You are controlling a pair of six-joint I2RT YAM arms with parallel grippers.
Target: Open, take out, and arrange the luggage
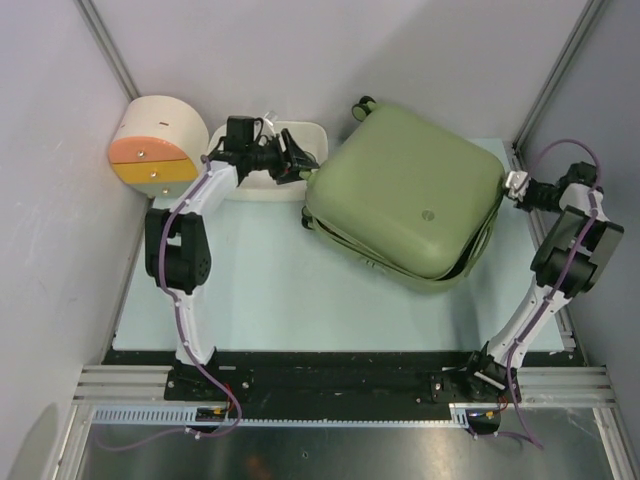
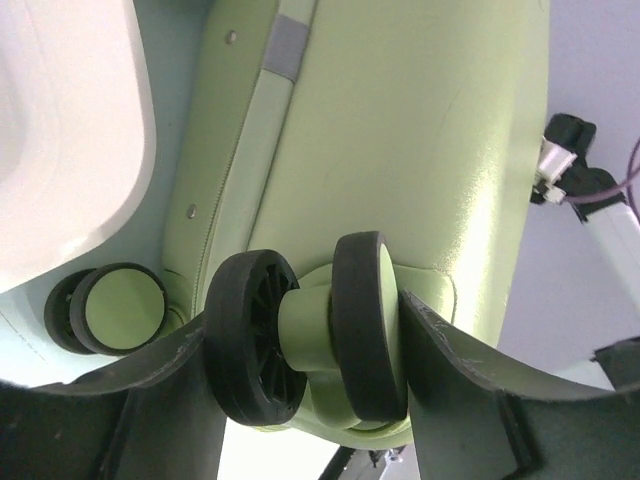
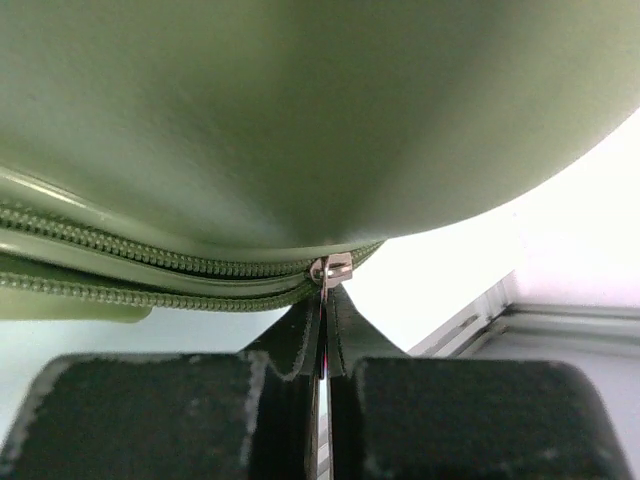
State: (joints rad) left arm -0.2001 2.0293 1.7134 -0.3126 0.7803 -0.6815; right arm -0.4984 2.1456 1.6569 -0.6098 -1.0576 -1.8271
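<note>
1 olive luggage [image 1: 410, 195], right gripper [image 3: 323, 312] pinching zipper [image 3: 331, 269]

Black-and-white arms [image 1: 185, 250] carry looping purple cables [image 1: 571, 144].

Soft, even light falls from above in the top view. The luggage [image 1: 405, 195] throws only a faint shadow on the table [image 1: 270, 300] along its near side, and all is sharp. In the left wrist view the white tub [image 2: 60, 130] is blown out and the left claw [image 2: 305, 330] blurs close up. In the right wrist view the shell is dim, the background glares white at right, the zipper pull [image 3: 330, 270] is crisp, and the right claw [image 3: 323, 325] is dark and soft.
</note>
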